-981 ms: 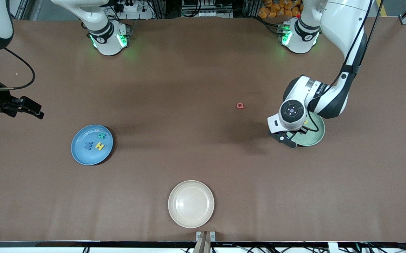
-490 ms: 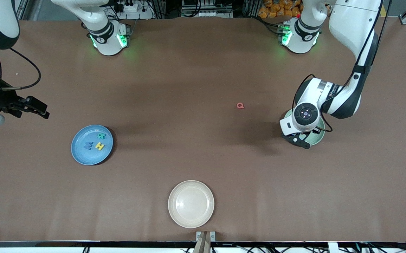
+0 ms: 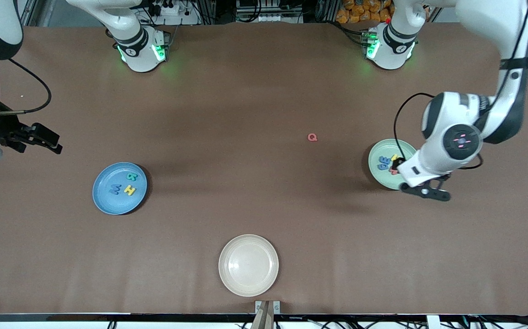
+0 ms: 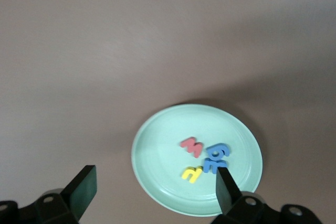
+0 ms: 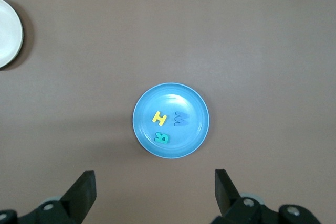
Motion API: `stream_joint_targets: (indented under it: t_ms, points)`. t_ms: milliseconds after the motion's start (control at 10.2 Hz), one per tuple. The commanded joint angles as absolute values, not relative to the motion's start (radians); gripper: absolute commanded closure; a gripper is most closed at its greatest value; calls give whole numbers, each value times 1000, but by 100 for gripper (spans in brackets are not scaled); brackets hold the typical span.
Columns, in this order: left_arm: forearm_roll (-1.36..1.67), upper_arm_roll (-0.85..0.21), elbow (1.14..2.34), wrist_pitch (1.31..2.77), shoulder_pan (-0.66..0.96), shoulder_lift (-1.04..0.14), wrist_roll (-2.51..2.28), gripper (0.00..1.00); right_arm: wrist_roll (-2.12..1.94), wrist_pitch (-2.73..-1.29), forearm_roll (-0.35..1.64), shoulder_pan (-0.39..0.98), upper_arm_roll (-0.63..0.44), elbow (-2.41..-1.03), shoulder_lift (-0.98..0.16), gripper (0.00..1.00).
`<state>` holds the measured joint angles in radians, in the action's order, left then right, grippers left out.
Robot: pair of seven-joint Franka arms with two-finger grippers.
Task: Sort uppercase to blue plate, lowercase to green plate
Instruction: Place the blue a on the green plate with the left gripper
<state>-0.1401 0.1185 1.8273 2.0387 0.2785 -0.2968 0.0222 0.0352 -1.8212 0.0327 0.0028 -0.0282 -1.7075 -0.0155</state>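
Brown counter (image 3: 254,114) runs wide under both arms. On my round medium-blue plastic plate (image 3: 104,201), toward the right arm's end, lie three foam capitals: blue W (image 3: 115,188), yellow H (image 3: 130,190) and a teal letter (image 3: 131,176). My pale mint-green plate (image 3: 376,173), toward the left arm's end, holds four lowercase letters (image 4: 205,158). Only the small red foam Q (image 3: 312,137) is left, alone on the counter near the green plate. An empty cream plate (image 3: 248,265) sits nearest the camera. My left gripper (image 4: 152,190) hangs over the green plate's edge, fingers apart and empty; my right gripper (image 5: 152,190) waits high near the blue plate, fingers apart.
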Motion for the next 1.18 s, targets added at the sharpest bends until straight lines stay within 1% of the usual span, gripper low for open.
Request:
stream_joint_targets:
  t_ms: [0,196,490,686,1079]
  points:
    - [-50,179,1760,1996,295,-236,29,0,43,-1802,21,-18,-11,-1684,-6,0]
    - [78,236,1756,1984,310,-184,25,0,43,-1802,18,-20,-12,-1680,-5,0]
    - [74,248,1750,1918,321,-114,15,0,41,-1802,18,-20,-12,-1680,-2,0]
    - [69,274,1691,1855,319,-101,15,0,43,-1802,20,-18,-12,-1677,-2,0]
    - [61,276,1675,1801,307,-78,15,0,46,-1802,25,-15,-14,-1660,-3,0]
